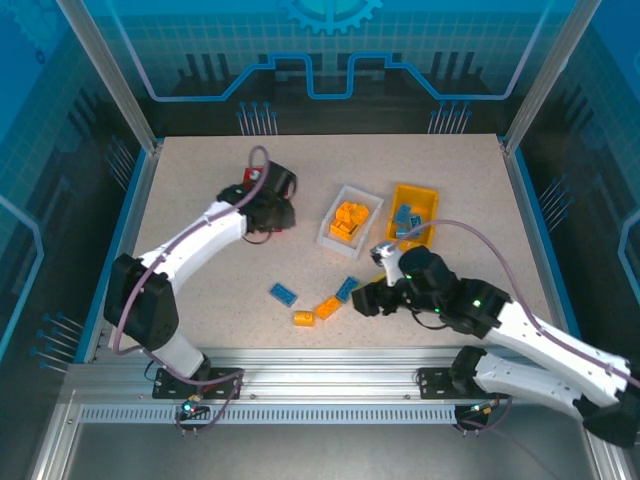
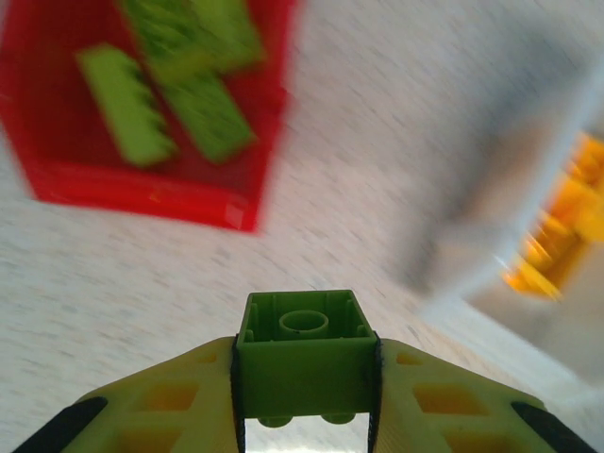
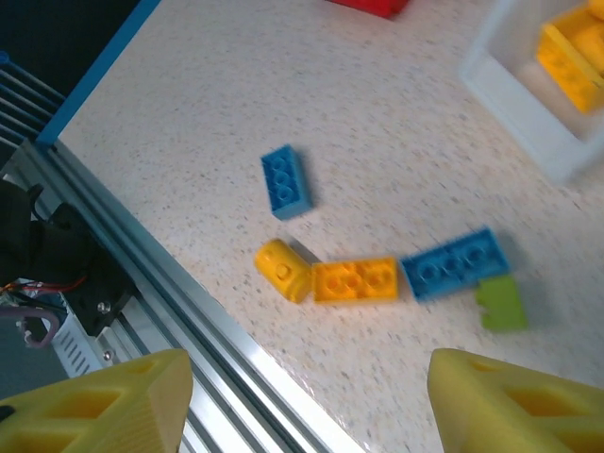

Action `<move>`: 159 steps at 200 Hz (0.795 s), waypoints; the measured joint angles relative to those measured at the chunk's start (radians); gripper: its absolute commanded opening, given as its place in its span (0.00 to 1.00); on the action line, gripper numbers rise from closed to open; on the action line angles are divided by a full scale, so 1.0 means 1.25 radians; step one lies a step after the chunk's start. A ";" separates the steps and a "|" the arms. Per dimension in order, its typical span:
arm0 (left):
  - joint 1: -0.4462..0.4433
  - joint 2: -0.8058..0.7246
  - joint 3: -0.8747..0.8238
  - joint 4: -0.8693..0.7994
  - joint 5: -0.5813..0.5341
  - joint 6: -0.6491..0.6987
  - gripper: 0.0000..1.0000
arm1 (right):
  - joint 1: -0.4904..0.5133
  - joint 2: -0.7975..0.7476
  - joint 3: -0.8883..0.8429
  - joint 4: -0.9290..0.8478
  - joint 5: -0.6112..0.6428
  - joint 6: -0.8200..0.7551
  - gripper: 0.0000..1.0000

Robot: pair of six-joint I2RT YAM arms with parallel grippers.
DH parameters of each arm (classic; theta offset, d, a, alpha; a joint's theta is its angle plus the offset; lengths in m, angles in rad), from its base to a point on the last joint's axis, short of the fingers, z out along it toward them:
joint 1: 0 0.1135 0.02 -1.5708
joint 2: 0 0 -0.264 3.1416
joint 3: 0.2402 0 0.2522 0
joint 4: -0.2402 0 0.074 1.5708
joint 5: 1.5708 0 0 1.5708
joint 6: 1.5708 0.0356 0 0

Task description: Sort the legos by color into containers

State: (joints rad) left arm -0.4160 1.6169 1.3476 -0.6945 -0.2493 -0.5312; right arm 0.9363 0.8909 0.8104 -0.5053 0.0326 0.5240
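1. The white bin sits mid-table and holds orange bricks
2. The yellow bin stands just beside the white bin on its right, with blue bricks inside
3. The red bin lies to the left of the white bin, apart from it, and has lime green bricks lying in it
4. The left gripper hangs above bare table between the red bin and the white bin; its fingers are clamped on the two sides of a single green brick, which is lifted clear of the surface
5. The right gripper hovers on the near side of the white bin, over the table well back from its front edge, with its fingers spread wide and nothing between them
6. Five loose bricks lie on the table on the near side of the white bin, under the right wrist camera
7. A rounded orange brick touches the end of a flat orange brick, and a blue brick follows end to end, the three forming a shallow bent row
8. A small green piece sits against the far corner of that blue brick
9. A second blue brick lies alone, left of the row, well apart from the white bin
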 measured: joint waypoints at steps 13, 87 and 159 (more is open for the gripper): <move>0.057 0.025 0.027 -0.011 0.012 0.022 0.34 | 0.031 0.061 0.024 0.036 0.018 -0.004 0.67; 0.185 0.311 0.239 -0.027 0.101 0.081 0.42 | 0.096 0.262 0.114 0.126 0.075 -0.006 0.68; 0.184 0.317 0.239 -0.039 0.150 0.085 0.66 | 0.096 0.455 0.211 0.103 0.094 -0.032 0.73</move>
State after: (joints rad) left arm -0.1860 2.0136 1.6459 -0.7429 -0.0624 -0.4252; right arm 1.0561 1.4601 1.0744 -0.3763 0.1501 0.4839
